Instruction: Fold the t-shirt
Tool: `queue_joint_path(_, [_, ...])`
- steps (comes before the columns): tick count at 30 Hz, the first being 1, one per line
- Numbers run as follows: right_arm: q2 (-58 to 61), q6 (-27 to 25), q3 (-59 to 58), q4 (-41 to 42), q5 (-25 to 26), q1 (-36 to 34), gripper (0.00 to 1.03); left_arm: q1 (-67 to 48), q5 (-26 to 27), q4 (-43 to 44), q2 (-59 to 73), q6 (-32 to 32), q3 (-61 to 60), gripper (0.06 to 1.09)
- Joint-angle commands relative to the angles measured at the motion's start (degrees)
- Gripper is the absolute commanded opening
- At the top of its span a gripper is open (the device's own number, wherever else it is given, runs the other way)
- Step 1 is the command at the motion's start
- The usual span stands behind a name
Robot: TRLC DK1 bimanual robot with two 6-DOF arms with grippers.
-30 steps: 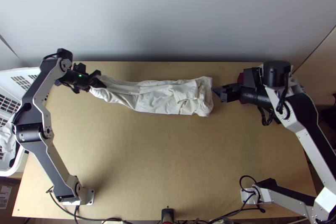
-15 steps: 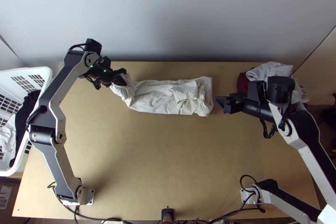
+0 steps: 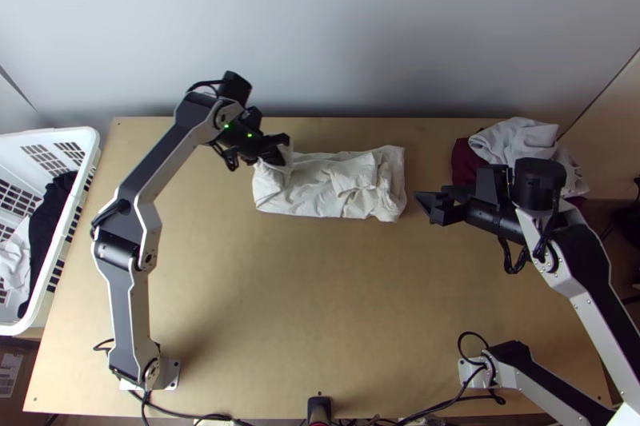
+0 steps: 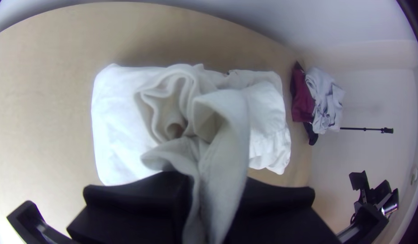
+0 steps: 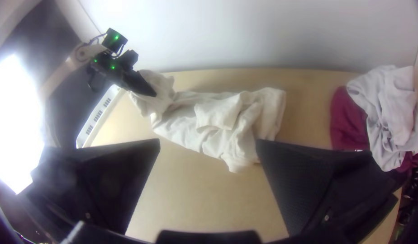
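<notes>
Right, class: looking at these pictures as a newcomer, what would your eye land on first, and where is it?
Probably the cream-white t-shirt, folded into a band near the table's far edge, one end raised in the left gripper. Next come the grey cloth and dark red cloth heaped at the far right corner, and the white basket with clothes in it beyond the table's left side.

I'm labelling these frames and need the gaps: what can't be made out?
- Which part of the t-shirt the left gripper holds: left wrist view, bunched folds hide it.
- Laundry basket's outer side: top view, cut off by left edge.
- Maroon garment's middle: right wrist view, under the grey garment.
</notes>
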Motion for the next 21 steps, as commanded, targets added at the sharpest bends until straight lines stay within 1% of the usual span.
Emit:
queue_joint_path(1, [-1.92, 0.02, -1.19, 0.18, 0.03, -1.21, 0.99, -4.88, -0.38, -0.9, 4.1, -1.62, 7.07, 0.09])
queue_joint_path(12, [-3.59, 0.98, -3.21, 0.27, 0.03, -2.0, 0.99, -8.66, -0.38, 0.77, 6.57, -3.02, 8.65, 0.09])
queue_joint_path(21, [-4.82, 1.25, -4.53, 0.62, 0.03, -2.35, 0.99, -12.17, -0.38, 7.71, 7.09, -6.45, 8.74, 0.09])
